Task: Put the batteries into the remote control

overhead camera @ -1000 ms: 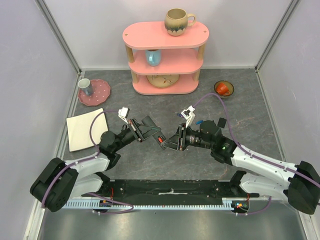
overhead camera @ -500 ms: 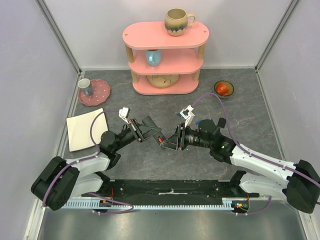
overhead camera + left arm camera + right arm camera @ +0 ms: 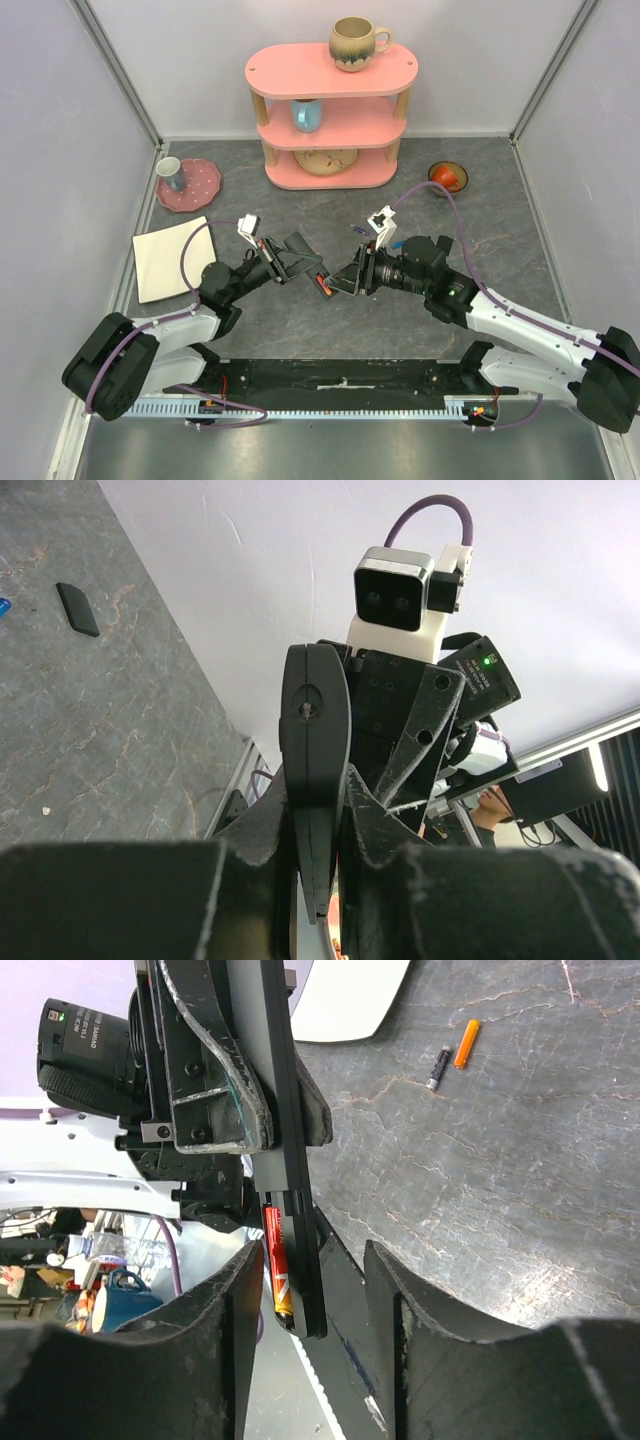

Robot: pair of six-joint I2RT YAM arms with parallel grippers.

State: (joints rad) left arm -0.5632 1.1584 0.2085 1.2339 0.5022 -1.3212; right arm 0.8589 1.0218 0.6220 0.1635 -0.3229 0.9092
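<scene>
Step in hand: the robot is seating the first cell, since a red-orange battery (image 3: 277,1260) is lying in the open bay at the end of the remote control (image 3: 283,1175); this looks like an early stage of the loading.
Next move: judging from the bay, the right claw is needing to press that battery flat along the remote control without knocking it out, then go down for another cell.
Left arm: it is reaching forward and inward from its base, holding the remote control up in the air, well above the table (image 3: 520,1160).
Left gripper (image 3: 300,258): its jaws are clamping the remote control across its middle.
Right arm: it is stretching in from the opposite side to meet the remote control end-on.
Right gripper (image 3: 342,282): its fingers are standing apart, straddling the battery end of the remote control and gripping nothing.
Spare batteries: an orange battery (image 3: 466,1043) and a dark grey battery (image 3: 438,1067) are lying just beside each other on the table, well apart from the remote control.
Small black piece (image 3: 77,608): it is lying flat on the table, far from the remote control.
</scene>
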